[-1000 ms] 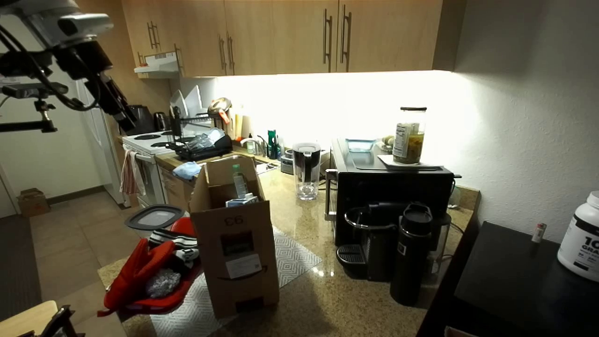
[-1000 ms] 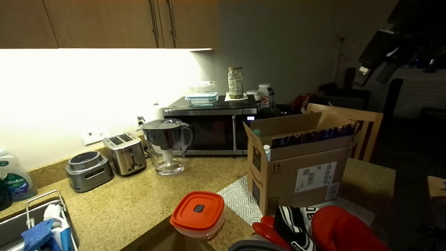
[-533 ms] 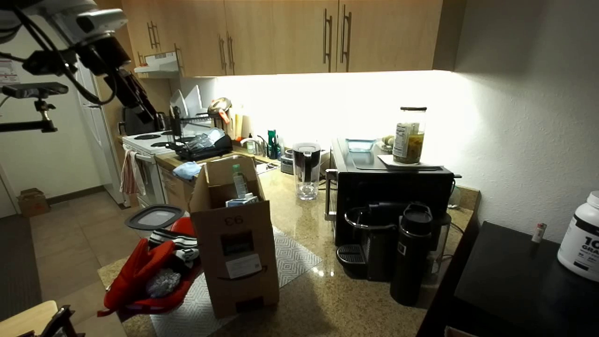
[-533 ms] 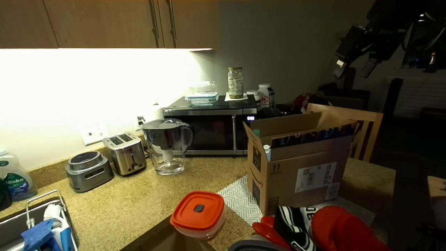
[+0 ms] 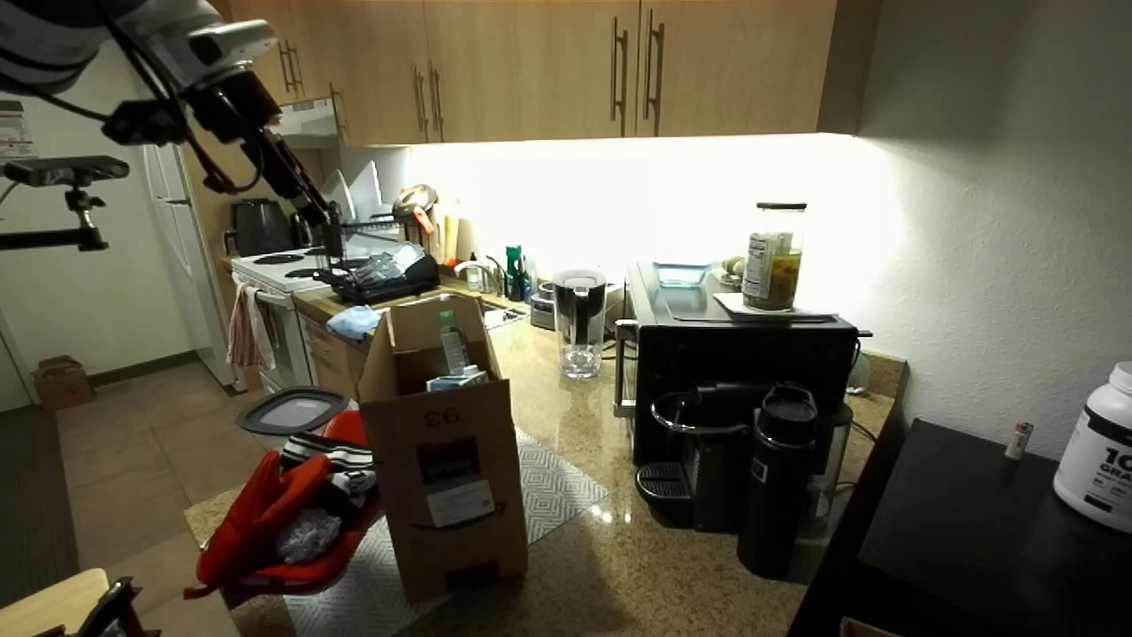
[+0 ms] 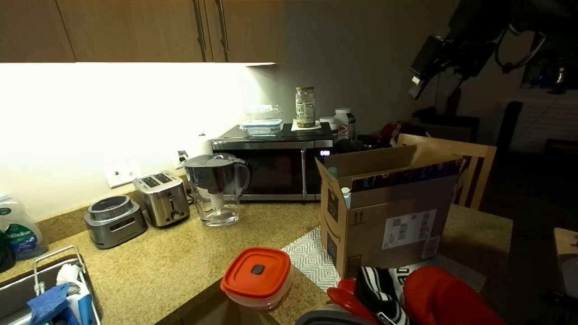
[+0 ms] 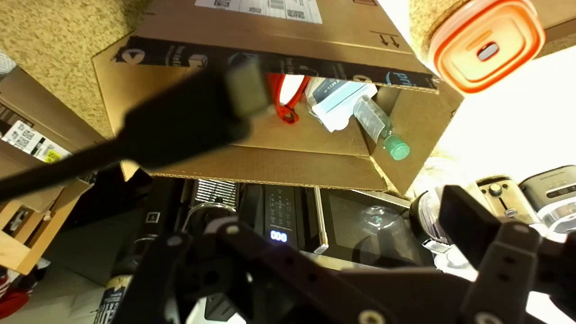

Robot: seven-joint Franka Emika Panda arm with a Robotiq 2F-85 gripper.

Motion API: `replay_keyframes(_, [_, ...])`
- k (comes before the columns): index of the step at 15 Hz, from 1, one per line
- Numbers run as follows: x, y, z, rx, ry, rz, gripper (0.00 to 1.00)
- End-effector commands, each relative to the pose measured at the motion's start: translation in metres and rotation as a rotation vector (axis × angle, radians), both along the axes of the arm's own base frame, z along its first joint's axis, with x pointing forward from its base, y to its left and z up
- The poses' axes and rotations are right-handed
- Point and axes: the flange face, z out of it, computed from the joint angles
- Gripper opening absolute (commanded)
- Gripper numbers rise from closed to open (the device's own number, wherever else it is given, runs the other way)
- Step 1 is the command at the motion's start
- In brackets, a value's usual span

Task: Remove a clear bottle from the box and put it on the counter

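The tall cardboard box (image 5: 451, 531) stands with its flaps up on a patterned mat over the counter (image 6: 167, 271). Inside it, tilted into one corner, is the clear bottle (image 5: 454, 347), its green cap (image 7: 396, 147) sticking up. In an exterior view only the cap (image 6: 333, 171) shows above the flap. A blue-and-white carton (image 7: 344, 105) touches the bottle's side or lies right beside it, and a red item (image 7: 288, 101) is further along. My gripper (image 6: 432, 90) hangs in the air higher than the box, fingers wide apart and holding nothing. In the wrist view the box opening lies beyond the fingers.
A water pitcher (image 6: 219, 189), toaster (image 6: 162, 198) and microwave (image 6: 271, 174) line the back. An orange-lidded container (image 6: 257, 275) and red mitts (image 6: 445, 293) sit near the box. A blurred black cable (image 7: 175, 119) crosses the wrist view.
The arm has swung steadily closer to the box, rightward in an exterior view and leftward in another. Box, bottle and carton have stayed put, and the gripper has stayed open.
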Motion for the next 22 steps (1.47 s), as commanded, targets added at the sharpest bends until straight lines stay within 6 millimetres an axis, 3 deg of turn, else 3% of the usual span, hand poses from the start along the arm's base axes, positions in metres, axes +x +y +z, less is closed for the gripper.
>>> replay_keyframes(1, [0.031,-0.009,-0.003,-0.001,0.010,0.002,1.00])
replay_keyframes(12, [0.112,-0.046,-0.032,-0.046,0.102,0.088,1.00])
replay_keyframes(22, [0.166,-0.026,-0.079,-0.046,0.210,0.216,1.00])
